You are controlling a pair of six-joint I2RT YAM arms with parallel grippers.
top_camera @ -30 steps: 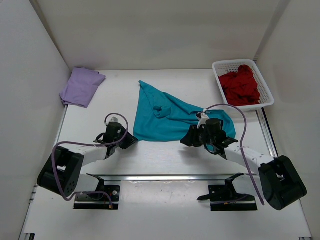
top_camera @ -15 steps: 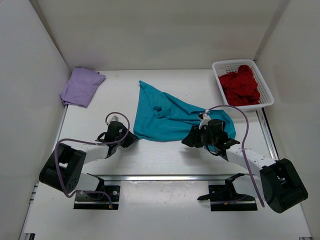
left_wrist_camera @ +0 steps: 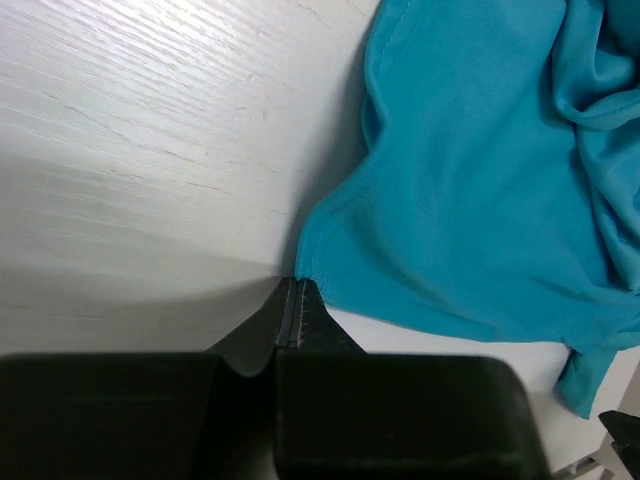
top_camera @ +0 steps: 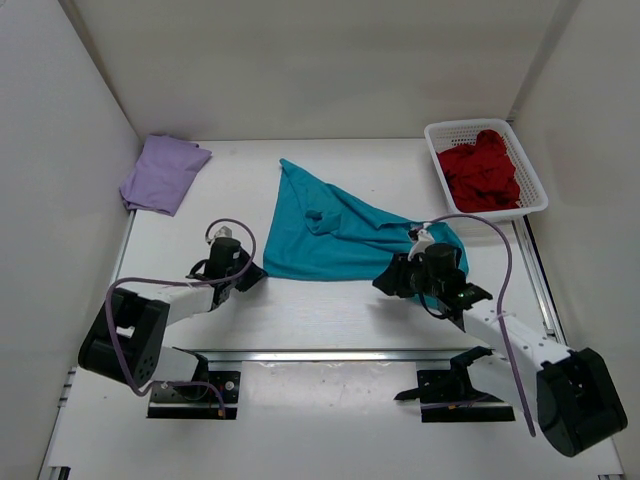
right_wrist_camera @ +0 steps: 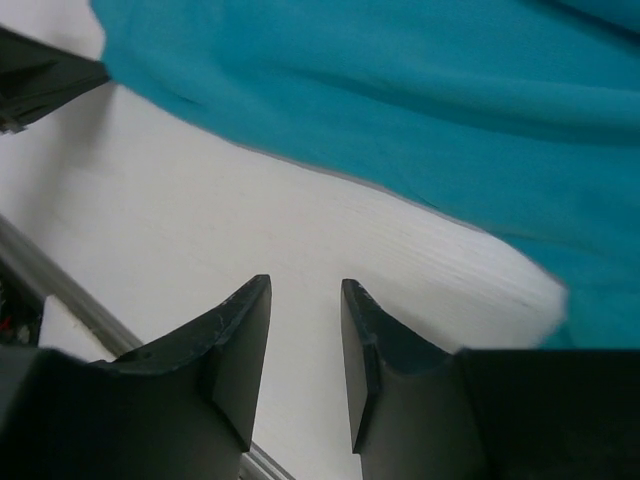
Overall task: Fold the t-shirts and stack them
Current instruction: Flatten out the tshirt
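Teal t-shirt (top_camera: 335,235) lies rumpled on the counter (top_camera: 320,310). My left pincer (left_wrist_camera: 296,287) is pressed together at its near-left corner; I can't tell if fabric is caught. My right pincer (right_wrist_camera: 305,286) stands spread just off its near hem. Lavender t-shirt (top_camera: 160,172) sits well to its left.

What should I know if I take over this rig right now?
Left pincer: shut at the near left corner of the teal shirt; a real pinch cannot be confirmed.
Right pincer: open, empty, beside the teal hem.
Teal shirt: crumpled, in the middle.
Lavender shirt: folded, far left.
Red shirt: bunched in the white basket, far right.
Done: lavender appears folded.
Left: fold teal and red, stack all three.
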